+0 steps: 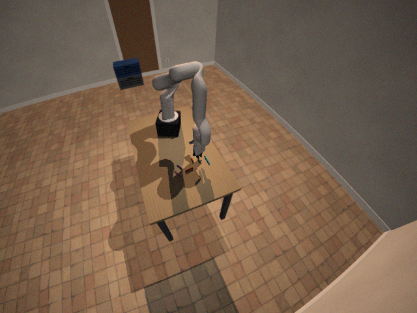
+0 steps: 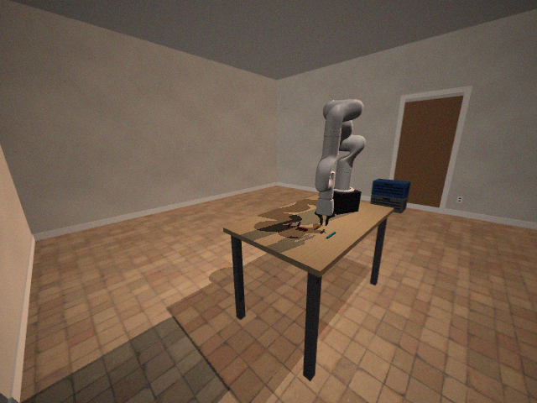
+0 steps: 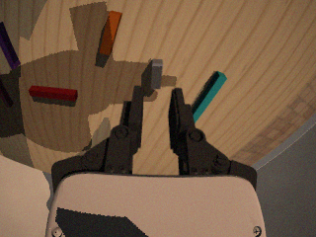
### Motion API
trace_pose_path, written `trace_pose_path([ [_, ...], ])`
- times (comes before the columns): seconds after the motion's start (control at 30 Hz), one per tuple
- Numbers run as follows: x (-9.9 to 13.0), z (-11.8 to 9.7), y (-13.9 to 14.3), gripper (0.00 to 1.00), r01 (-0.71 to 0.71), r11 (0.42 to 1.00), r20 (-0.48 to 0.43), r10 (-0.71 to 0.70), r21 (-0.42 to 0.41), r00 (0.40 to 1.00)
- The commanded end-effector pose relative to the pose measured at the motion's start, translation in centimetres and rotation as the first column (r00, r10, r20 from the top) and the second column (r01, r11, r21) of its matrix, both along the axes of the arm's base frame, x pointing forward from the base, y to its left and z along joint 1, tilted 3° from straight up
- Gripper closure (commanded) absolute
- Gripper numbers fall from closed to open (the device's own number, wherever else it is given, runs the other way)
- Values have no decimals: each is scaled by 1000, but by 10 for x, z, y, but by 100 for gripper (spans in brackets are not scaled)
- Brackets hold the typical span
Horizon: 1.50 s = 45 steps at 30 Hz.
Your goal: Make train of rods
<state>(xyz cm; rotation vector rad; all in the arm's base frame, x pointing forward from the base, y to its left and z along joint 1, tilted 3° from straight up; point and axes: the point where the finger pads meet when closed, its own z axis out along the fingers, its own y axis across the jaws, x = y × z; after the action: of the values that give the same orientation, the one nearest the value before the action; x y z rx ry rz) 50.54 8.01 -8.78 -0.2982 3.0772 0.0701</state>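
Observation:
The turquoise rod lies flat on the table to the right of my gripper; it also shows in the top view. A short grey rod lies on the table just beyond my fingertips, nearer the left finger. My gripper is narrowly open with nothing between the fingers and hovers low above the table. An orange rod lies to the upper left. A red rod lies to the left in shadow. A purple rod shows at the left edge.
The table's right edge runs close behind the turquoise rod. A pink rod lies left of the red rod. The arm's black base stands at the table's far end.

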Motion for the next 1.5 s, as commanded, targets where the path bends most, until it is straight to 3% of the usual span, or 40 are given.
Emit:
trace_pose_path([
  [0.0, 1, 12, 0, 76, -1, 1000, -16, 1, -1, 1000],
  [0.57, 0, 42, -2, 76, -1, 1000, -16, 1, -1, 1000],
  [0.93, 0, 46, -2, 76, -1, 1000, -16, 1, -1, 1000],
  [0.97, 0, 46, -2, 0, -1, 1000, -16, 1, -1, 1000],
  [1.47, 0, 46, -2, 0, -1, 1000, -16, 1, -1, 1000],
])
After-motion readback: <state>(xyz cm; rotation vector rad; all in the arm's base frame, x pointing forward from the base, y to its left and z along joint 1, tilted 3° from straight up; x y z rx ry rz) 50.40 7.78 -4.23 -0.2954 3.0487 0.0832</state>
